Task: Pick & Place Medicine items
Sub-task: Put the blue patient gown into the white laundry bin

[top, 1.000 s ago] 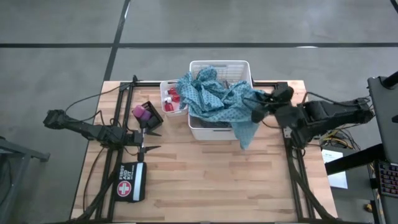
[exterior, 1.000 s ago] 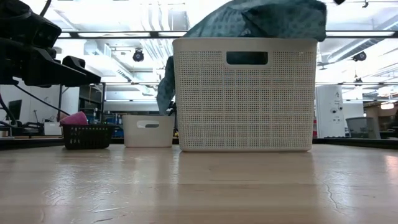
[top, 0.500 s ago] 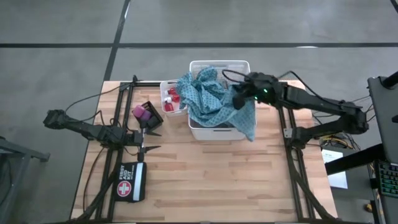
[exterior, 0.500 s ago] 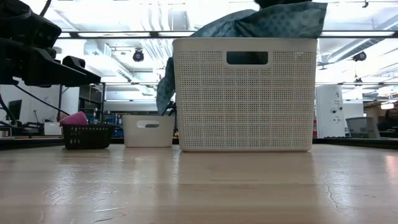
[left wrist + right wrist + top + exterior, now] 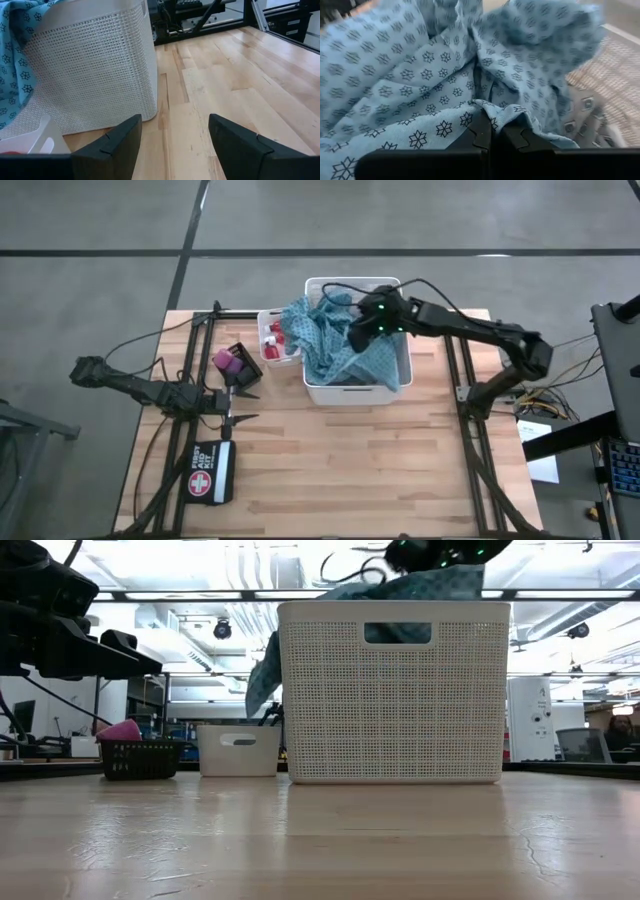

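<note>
A teal patterned cloth [image 5: 335, 340] lies heaped in the tall white basket [image 5: 355, 392], and a flap hangs over the basket's left wall [image 5: 262, 680]. My right gripper [image 5: 358, 330] is above the basket, shut on this cloth [image 5: 445, 75]. Red bottles with white caps [image 5: 277, 338] sit in a small white bin [image 5: 268, 358] left of the basket. Purple and pink pieces [image 5: 228, 361] rest in a small black basket [image 5: 140, 758]. My left gripper [image 5: 243, 405] hovers open near the black basket. A grey patterned cloth shows in the basket, but no black ring. My right gripper pinches a raised fold of the teal cloth [image 5: 487, 111] between its two shut fingers [image 5: 517, 137], coming from above and from the table's right. The fold is lifted above the basket's rim [image 5: 400, 602]. The rest of the cloth lies slack in the basket.
A black first aid kit [image 5: 210, 472] lies near the table's left front corner. Black frame rails [image 5: 470, 430] run along both sides of the table. Bare wood [image 5: 340, 470] spans the near half. Cables [image 5: 540, 405] trail off the right edge.
My right gripper has swung from beyond the basket's right side toward the table's left and far edge, ending over the basket with the cloth in its hold. The part of the cloth that was held up above the basket's near right rim has been lowered and brought in over the basket.
</note>
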